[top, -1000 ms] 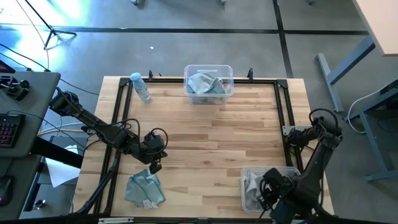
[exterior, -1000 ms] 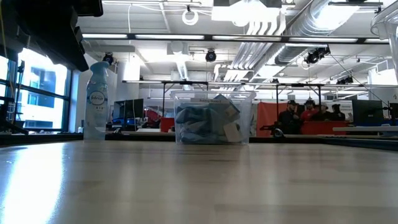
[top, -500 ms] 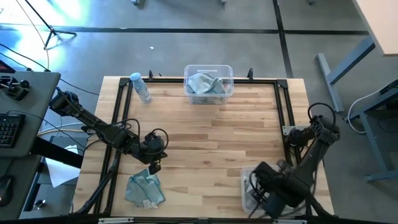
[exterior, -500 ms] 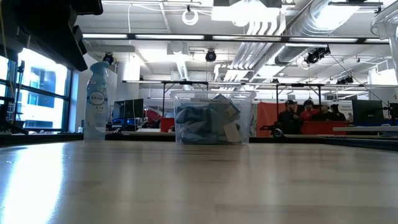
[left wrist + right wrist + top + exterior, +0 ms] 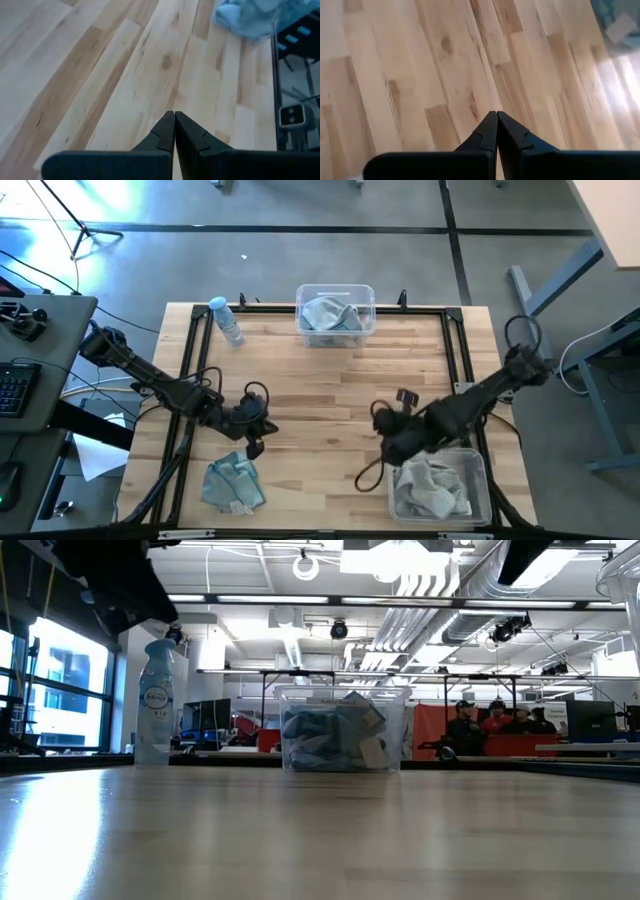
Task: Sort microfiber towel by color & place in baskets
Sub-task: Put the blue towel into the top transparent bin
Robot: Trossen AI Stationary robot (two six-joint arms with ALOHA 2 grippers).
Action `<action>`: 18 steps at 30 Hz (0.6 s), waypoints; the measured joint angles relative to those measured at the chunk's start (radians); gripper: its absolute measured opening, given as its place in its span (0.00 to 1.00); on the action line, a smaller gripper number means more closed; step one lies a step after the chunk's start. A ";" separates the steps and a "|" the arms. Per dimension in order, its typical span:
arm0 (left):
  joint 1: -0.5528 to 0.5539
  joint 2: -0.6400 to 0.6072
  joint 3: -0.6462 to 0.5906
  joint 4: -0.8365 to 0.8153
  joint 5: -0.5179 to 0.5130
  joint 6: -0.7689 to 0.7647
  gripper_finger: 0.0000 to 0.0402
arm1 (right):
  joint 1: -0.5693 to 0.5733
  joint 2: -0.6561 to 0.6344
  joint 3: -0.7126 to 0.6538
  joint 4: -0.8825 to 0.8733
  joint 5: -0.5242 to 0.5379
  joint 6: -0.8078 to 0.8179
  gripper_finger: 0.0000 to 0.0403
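Observation:
A light blue microfiber towel (image 5: 233,483) lies crumpled on the table near its front left corner. My left gripper (image 5: 253,447) hovers shut just beyond the towel's far edge, holding nothing (image 5: 174,126). My right gripper (image 5: 383,442) is shut and empty over bare wood (image 5: 496,125), near the far left corner of the front right basket (image 5: 478,480), which holds pale grey towels (image 5: 432,485). The far basket (image 5: 366,298) holds blue-teal towels (image 5: 335,735).
A clear spray bottle with a blue cap (image 5: 226,321) stands at the far left of the table (image 5: 160,700). A black frame rail (image 5: 190,380) runs around the table's edges. Bare wood lies between the two arms in the middle (image 5: 330,400).
My right gripper has swung from over the front right basket toward the table's middle, leftward and a little toward the far edge, and its wrist has rolled. The grey towels in that basket now show uncovered. My left arm has stayed in place.

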 joint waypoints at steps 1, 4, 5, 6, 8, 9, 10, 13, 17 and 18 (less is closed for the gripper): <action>0.006 0.000 0.000 0.012 -0.001 0.003 0.00 | -0.012 -0.041 -0.056 0.053 -0.001 -0.026 0.00; 0.019 0.000 0.000 0.029 -0.003 0.002 0.00 | -0.030 -0.172 -0.242 0.238 -0.003 -0.089 0.00; 0.021 0.000 0.000 0.032 -0.003 0.002 0.00 | -0.032 -0.217 -0.306 0.298 -0.002 -0.109 0.00; 0.025 0.000 0.000 0.033 -0.003 -0.001 0.00 | -0.034 -0.264 -0.369 0.359 -0.002 -0.130 0.00; 0.030 0.000 0.000 0.038 -0.003 -0.013 0.00 | -0.042 -0.354 -0.492 0.494 -0.005 -0.172 0.00; 0.032 0.000 0.000 0.038 -0.003 -0.014 0.00 | -0.049 -0.400 -0.548 0.559 -0.018 -0.194 0.00; 0.035 0.000 0.000 0.038 -0.003 -0.014 0.00 | -0.059 -0.447 -0.603 0.625 -0.040 -0.221 0.00; 0.040 0.000 0.000 0.042 -0.003 -0.015 0.00 | -0.096 -0.586 -0.755 0.821 -0.114 -0.284 0.00; 0.044 0.000 0.000 0.047 -0.004 -0.015 0.00 | -0.148 -0.751 -0.930 1.015 -0.122 -0.388 0.00; 0.044 0.000 0.000 0.047 -0.008 -0.015 0.00 | -0.162 -0.784 -0.966 1.036 -0.109 -0.412 0.00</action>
